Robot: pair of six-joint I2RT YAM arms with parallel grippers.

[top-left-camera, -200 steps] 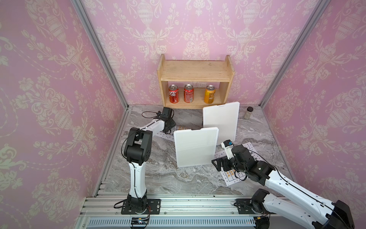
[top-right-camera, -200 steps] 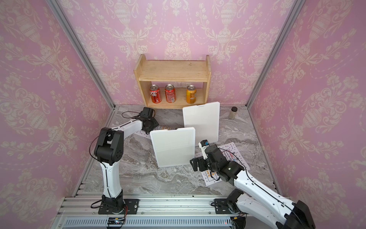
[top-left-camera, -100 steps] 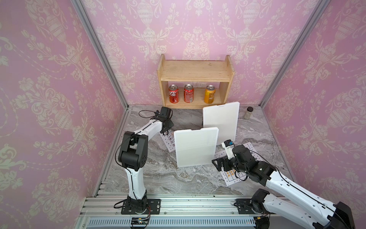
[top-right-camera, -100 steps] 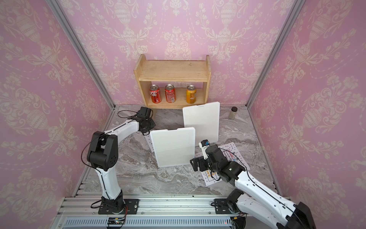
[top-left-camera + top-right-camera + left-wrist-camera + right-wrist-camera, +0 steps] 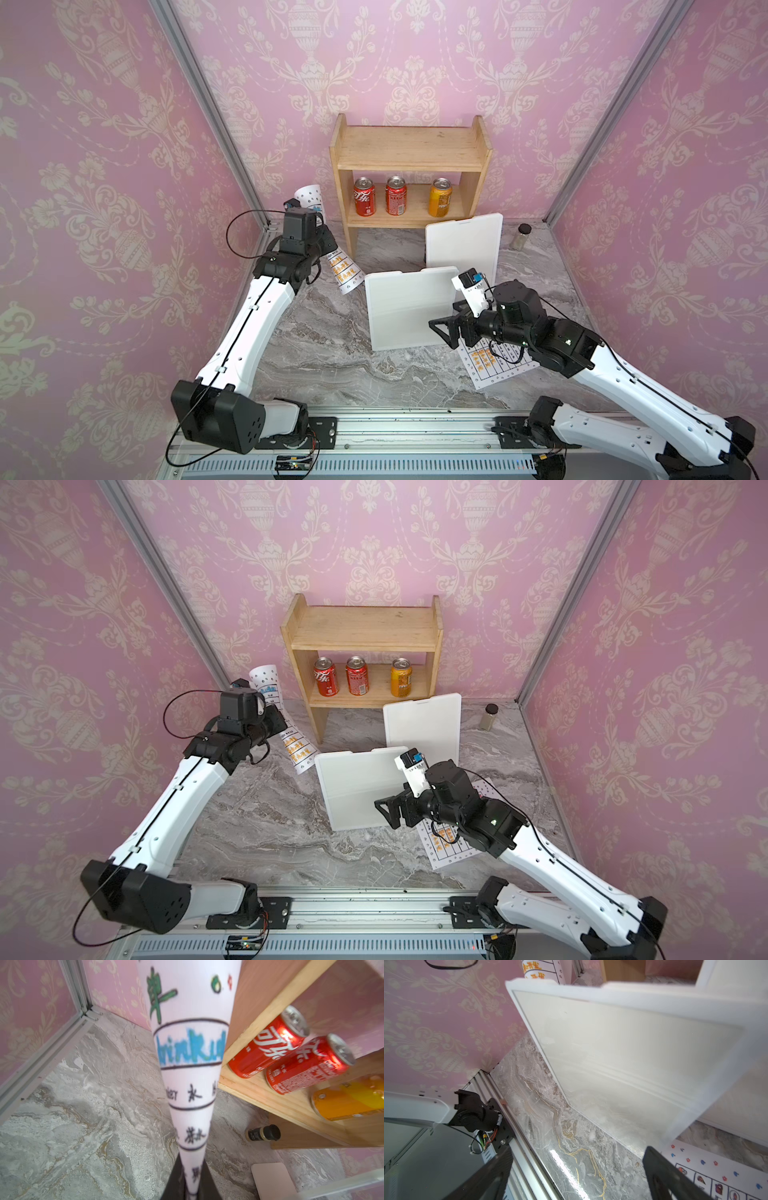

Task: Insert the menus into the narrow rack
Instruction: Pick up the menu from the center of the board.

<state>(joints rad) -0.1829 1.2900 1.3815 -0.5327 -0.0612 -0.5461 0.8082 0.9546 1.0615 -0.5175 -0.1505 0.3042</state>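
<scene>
- Grip locked: left claw (image 5: 192, 1186) pinches tight on curled white paper menu with green title (image 5: 345, 270), aloft beside light wooden shelf (image 5: 411, 145).
- Right claw (image 5: 449, 327) gapes wide, empty, beside narrow white plastic rack (image 5: 407, 311); second white menu (image 5: 494, 368) lies flat on grey marble tabletop (image 5: 332, 353) underneath.

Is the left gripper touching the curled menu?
Touching: the left wrist view shows the left gripper shut on the curled menu, pinched between its fingers.

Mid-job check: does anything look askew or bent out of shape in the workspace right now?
Yes: the menu pinched in the left gripper is not flat. It curls into a cone, both ends sticking out past the jaws, beside the wooden shelf. The other menu lies flat, partly under the right arm.
</scene>
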